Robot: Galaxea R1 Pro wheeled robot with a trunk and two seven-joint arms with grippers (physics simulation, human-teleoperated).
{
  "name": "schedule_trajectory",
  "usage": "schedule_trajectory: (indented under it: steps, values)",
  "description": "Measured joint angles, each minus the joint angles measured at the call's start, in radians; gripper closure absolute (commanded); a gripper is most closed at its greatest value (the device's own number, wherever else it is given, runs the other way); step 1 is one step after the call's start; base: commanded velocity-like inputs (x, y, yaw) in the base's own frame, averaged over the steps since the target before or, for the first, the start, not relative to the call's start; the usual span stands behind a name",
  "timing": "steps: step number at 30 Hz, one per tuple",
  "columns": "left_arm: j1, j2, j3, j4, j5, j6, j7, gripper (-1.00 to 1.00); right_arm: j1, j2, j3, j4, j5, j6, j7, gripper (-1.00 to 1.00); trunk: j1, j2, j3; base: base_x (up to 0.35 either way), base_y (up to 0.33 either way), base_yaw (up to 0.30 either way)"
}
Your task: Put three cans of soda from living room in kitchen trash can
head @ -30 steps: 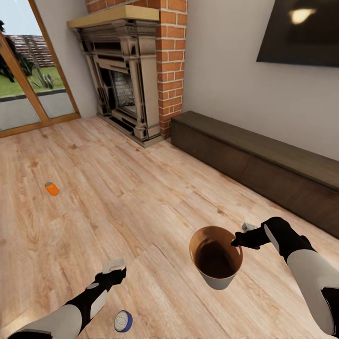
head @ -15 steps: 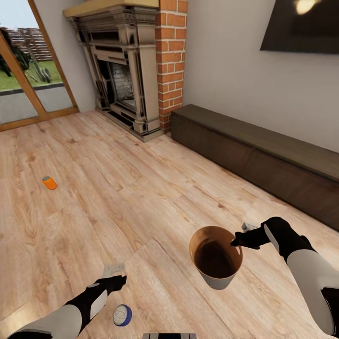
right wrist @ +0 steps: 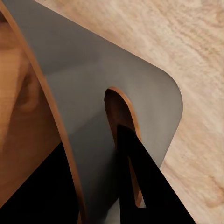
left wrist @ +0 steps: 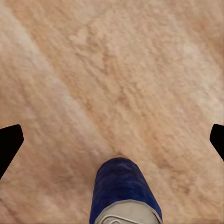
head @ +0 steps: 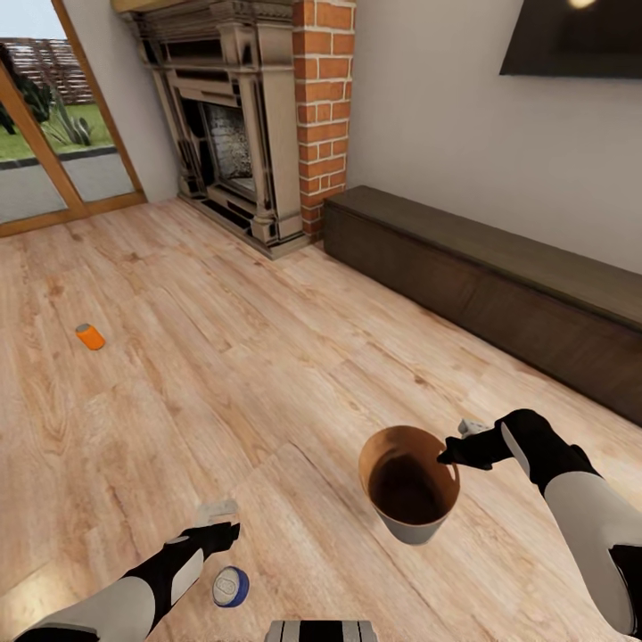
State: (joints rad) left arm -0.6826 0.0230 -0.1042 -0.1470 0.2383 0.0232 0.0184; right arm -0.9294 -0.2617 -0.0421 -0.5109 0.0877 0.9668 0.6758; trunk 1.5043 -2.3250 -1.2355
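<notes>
A dark blue soda can (head: 231,587) with a silvery top stands on the wood floor just short of my left gripper (head: 219,522). In the left wrist view the blue can (left wrist: 123,191) sits below and between the wide-apart fingertips (left wrist: 9,144); that gripper (left wrist: 112,142) is open and empty. One orange can (head: 89,336) lies on the floor far to the left. The other orange can is out of view. My right gripper (head: 450,457) is shut on the rim of the trash can (head: 415,533) and holds it above the floor; its grey wall (right wrist: 116,70) is pinched by a dark finger (right wrist: 140,182).
This is the living room. A brick fireplace (head: 245,116) stands at the back, glazed wooden doors (head: 53,152) at the far left, and a long dark low cabinet (head: 499,285) runs along the right wall under a TV (head: 571,40). Part of my base (head: 319,631) shows at the bottom edge.
The view has tilted down, so the room has shifted up in the picture. My left gripper has come down closer to the blue can. The right arm and trash can hold still.
</notes>
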Motion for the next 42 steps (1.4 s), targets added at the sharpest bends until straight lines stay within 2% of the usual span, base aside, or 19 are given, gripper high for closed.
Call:
schedule_trajectory:
  steps: [4,6,9,11,14,18,24,31,42]
  values:
    - [0.000,0.000,-0.001,-0.001,0.000,-0.001,-0.001,-1.00,0.001,-0.001,0.000,-0.033,-0.005,0.002,0.005,1.00,0.000,0.000,-0.003,0.000,0.000,0.000]
    - [0.000,0.000,-0.001,-0.002,0.000,-0.001,-0.003,-1.00,0.003,-0.001,0.004,-0.097,0.013,-0.003,0.004,1.00,0.000,0.000,-0.004,0.000,0.000,0.000]
    - [0.000,0.000,-0.002,-0.002,-0.001,-0.002,-0.002,-1.00,0.006,-0.001,0.004,-0.140,-0.020,0.010,0.009,1.00,0.000,0.000,-0.004,0.000,0.000,0.000]
    - [0.000,0.000,-0.002,-0.002,-0.001,-0.002,-0.002,-1.00,0.006,-0.001,0.002,-0.163,-0.013,0.004,0.007,1.00,0.000,0.000,-0.004,0.000,0.000,0.000]
    - [0.000,0.000,-0.002,-0.001,-0.001,-0.003,-0.003,-1.00,0.007,-0.001,0.004,-0.178,0.006,0.021,0.006,1.00,0.000,0.000,-0.004,0.000,0.000,0.000]
    - [0.000,0.000,-0.002,-0.001,-0.001,-0.002,-0.005,-1.00,0.008,-0.003,0.003,-0.197,-0.007,0.041,0.008,1.00,0.000,0.000,-0.004,0.000,0.000,0.000]
    - [0.000,0.000,-0.002,0.000,-0.003,-0.002,-0.008,-1.00,0.008,-0.004,0.002,-0.209,0.007,0.041,0.009,1.00,0.023,-0.042,-0.023,0.000,0.000,0.000]
    - [0.000,0.000,-0.003,0.000,-0.005,0.001,-0.010,-1.00,0.009,-0.004,0.000,-0.278,-0.004,0.047,0.034,1.00,0.050,-0.091,-0.045,0.000,0.000,0.000]
    - [0.001,0.000,-0.003,-0.002,-0.001,0.000,-0.005,-1.00,0.010,-0.003,0.001,-0.295,0.001,0.049,0.045,1.00,0.050,-0.091,-0.049,0.000,0.000,0.000]
